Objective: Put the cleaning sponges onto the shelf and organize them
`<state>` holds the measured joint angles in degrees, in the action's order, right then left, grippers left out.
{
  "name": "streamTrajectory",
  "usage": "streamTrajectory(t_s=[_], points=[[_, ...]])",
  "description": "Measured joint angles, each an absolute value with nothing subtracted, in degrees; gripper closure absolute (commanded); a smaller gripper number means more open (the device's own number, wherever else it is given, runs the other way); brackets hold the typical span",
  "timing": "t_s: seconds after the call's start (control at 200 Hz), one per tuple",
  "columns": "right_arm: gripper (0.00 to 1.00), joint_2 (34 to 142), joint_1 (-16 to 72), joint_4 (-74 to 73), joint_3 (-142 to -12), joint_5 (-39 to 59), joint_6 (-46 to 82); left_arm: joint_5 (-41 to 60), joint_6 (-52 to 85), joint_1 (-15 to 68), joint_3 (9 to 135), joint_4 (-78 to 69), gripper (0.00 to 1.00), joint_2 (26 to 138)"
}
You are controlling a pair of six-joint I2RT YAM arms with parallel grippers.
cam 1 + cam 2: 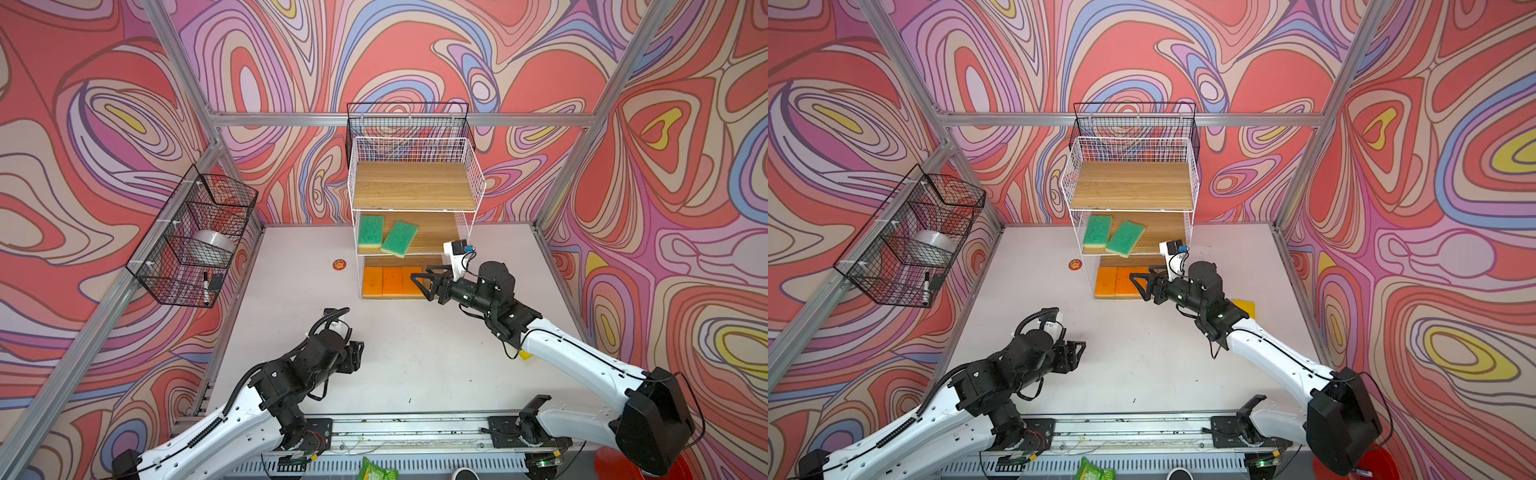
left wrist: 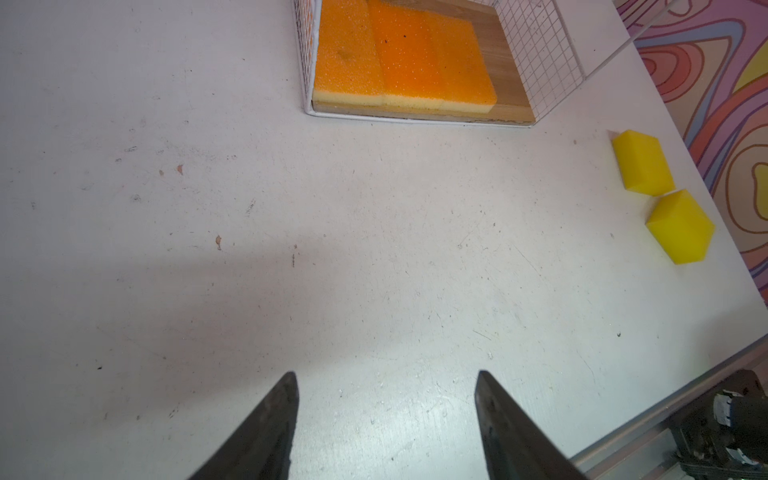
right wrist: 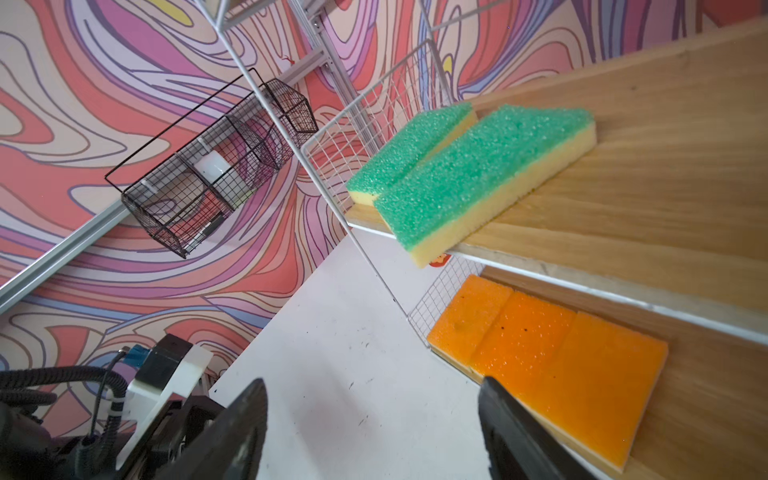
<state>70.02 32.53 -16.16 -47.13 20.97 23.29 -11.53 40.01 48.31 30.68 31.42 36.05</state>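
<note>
Right claw spread, empty, in front of the wire shelf, well above the bottom board, where three coarse orange sponges lie flush; left claw spread, empty, over bare table. Two pebbly green sponges on the middle board, one corner overhanging; two smooth yellow blocks near the table's right edge.

Orange sponges, green sponges, yellow sponges, swirled walls

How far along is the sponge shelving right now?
Done: three orange sponges on the bottom board, two green sponges on the middle board, one skewed over the front edge. In hand: nothing; right gripper and left gripper open, empty. Left: two yellow sponges on the table.
</note>
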Motion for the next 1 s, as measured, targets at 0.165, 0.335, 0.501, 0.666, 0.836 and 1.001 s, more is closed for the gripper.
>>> streamTrajectory(t_s=[0.165,0.335,0.501,0.666,0.836,1.001], points=[[0.14,71.66,32.53,-20.64,-48.18,22.04,18.17,-11.60,40.01,48.31,28.47,30.83,0.31,34.11],[0.14,75.26,32.53,-20.38,-51.81,22.06,13.74,-11.64,40.01,48.31,26.87,30.83,0.31,33.69],[0.13,78.32,32.53,-19.42,-55.22,22.06,10.68,-11.66,40.01,48.31,26.87,30.61,0.31,33.19],[0.13,80.20,32.53,-17.45,-57.52,21.56,8.60,-11.66,40.01,48.31,26.59,30.00,0.31,33.12],[0.13,82.56,32.53,-15.29,-60.40,20.60,6.87,-11.64,39.99,48.31,26.55,29.69,0.31,33.19],[0.13,84.27,32.53,-11.99,-63.09,18.90,5.39,-11.64,39.59,48.31,26.52,29.63,0.31,33.19]])
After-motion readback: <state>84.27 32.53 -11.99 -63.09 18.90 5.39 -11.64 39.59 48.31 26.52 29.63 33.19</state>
